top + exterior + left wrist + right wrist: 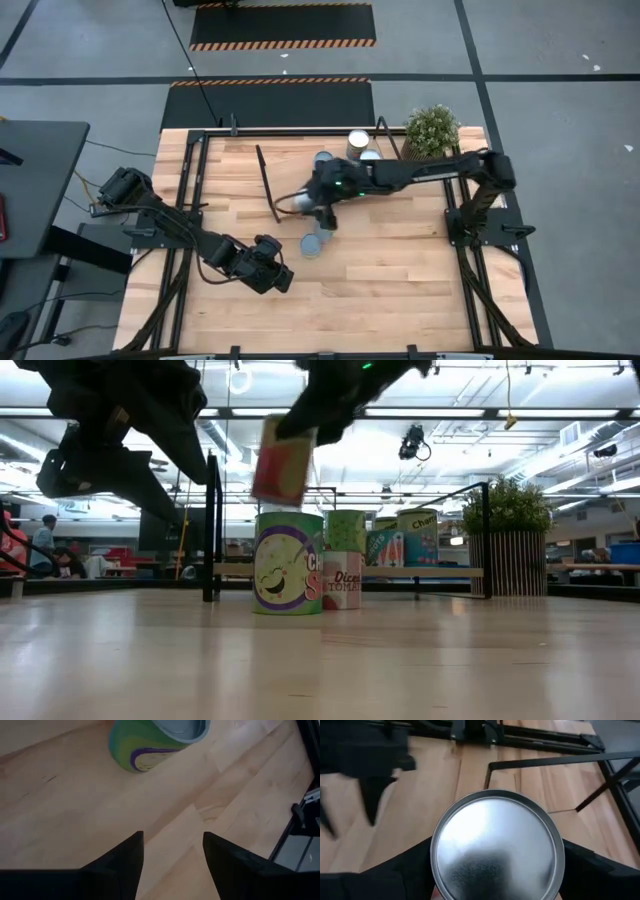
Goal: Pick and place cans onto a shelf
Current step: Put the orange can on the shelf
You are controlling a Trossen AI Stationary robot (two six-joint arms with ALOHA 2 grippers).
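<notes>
My right gripper [322, 203] is shut on a can with a red and yellow label [281, 461], held in the air above the middle of the table. The can's silvery round top [497, 851] fills the right wrist view. Below it, a green-labelled can [288, 563] and a smaller tomato can [343, 580] stand upright on the tabletop. Several more cans [418, 536] stand on the shelf [445, 572] behind them. My left gripper [283, 277] is open and empty, low over the table near the front; its wrist view shows the green can [150, 740] ahead. My right gripper pinches the can between its two fingers, one on each side of the can's wall just below the top rim [434, 862]. The fingers come from above, slanting down. The can is lifted clear of the table and tilts a little [281, 461].
The shelf's thin black frame ends [266, 184] [212, 525] rise beside the cans. A potted plant [432, 129] stands at the table's far right. Black rails [190, 200] run along both table sides. Bare wood lies along the near edge.
</notes>
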